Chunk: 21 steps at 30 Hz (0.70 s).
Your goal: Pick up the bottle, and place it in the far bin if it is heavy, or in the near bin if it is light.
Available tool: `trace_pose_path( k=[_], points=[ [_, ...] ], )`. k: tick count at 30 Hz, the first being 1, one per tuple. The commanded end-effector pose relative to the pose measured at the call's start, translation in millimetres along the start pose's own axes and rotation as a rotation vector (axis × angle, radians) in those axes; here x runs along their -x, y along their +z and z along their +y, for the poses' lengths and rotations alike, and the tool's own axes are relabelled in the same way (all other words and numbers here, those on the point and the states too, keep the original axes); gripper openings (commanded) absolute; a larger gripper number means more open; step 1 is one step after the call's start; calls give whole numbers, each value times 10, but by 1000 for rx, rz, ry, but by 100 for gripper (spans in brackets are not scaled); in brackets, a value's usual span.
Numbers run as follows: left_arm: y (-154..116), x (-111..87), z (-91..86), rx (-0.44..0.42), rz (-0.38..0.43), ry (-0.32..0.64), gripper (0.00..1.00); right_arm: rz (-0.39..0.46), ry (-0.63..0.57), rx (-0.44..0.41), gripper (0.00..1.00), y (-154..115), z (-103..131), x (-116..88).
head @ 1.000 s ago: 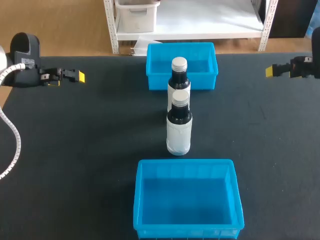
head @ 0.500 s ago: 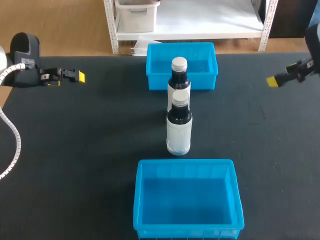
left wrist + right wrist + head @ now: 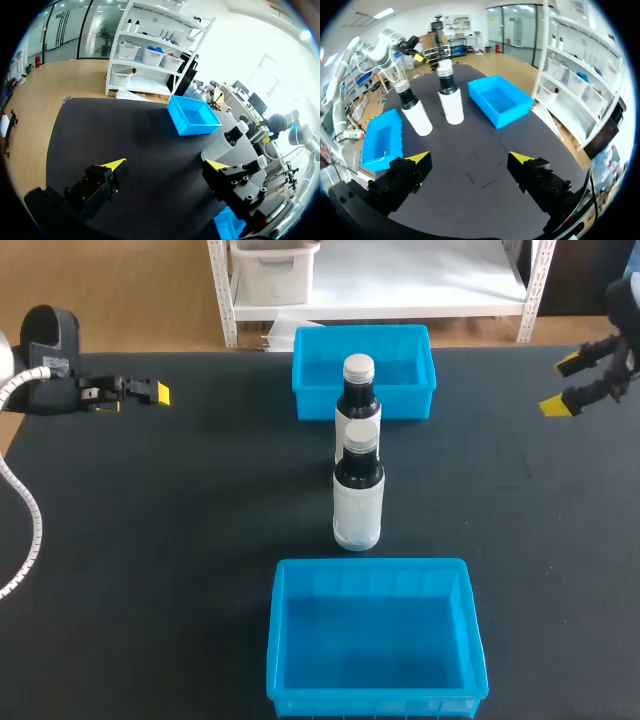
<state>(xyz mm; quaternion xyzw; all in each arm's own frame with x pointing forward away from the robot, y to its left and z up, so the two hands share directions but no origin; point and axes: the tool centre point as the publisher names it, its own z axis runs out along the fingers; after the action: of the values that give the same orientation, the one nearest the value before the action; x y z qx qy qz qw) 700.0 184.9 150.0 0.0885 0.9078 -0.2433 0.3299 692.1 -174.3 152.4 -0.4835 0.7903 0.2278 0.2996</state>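
Two dark bottles with white caps and labels stand in line mid-table: the far bottle just before the far blue bin, the near bottle between it and the near blue bin. My left gripper stays at the far left, open and empty. At the far right my right gripper is open, nothing between its fingers. Ahead of it I see the far bottle, the near bottle, the far bin and the near bin.
Black tabletop lies bare on both sides of the bottles. In the left wrist view the far bin and far bottle lie ahead; the near bottle's cap peeks past one finger.
My right gripper has turned but barely shifted from its place; both its yellow tips now show, one behind the other. The left arm, bottles and bins have not moved.
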Motion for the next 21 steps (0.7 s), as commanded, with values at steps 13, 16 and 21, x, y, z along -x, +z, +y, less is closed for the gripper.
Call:
trace_pose_path(
  k=[13,16,21],
  points=[
    [0,0,0,0,0,0,100,-152,-261,197,100,243,677,164],
    [0,0,0,0,0,0,100,-149,-262,180,100,322,801,216],
    [0,0,0,0,0,0,100,-134,-278,166,100,490,1005,324]
  ],
)
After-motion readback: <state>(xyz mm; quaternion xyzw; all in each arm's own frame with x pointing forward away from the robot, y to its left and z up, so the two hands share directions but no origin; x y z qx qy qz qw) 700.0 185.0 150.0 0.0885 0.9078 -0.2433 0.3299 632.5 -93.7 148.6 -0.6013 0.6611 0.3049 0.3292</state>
